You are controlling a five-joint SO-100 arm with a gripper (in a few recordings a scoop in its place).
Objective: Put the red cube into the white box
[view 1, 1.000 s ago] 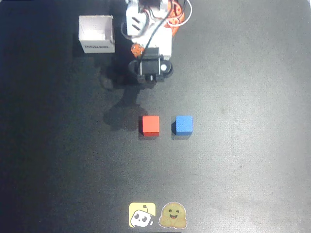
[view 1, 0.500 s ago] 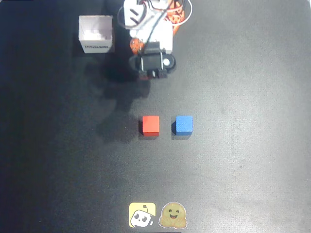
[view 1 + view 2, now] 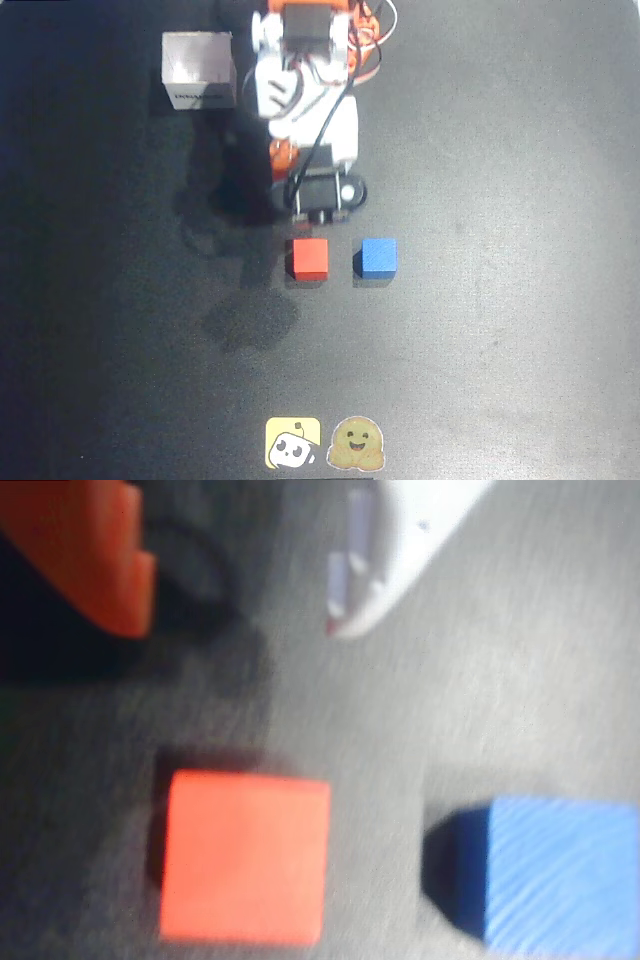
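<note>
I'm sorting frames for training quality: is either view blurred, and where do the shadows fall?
Wrist view: soft with motion blur; the small red-orange cube and blue cube lack crisp edges, and the open fingers are smeared. Overhead view: sharp but dim; the arm's shadow spreads left over the dark table, greying the white cardboard box.

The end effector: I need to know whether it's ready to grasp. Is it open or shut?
Open: in the wrist view the end effector shows a clear gap between its orange and white fingers, above the red cube.
</note>
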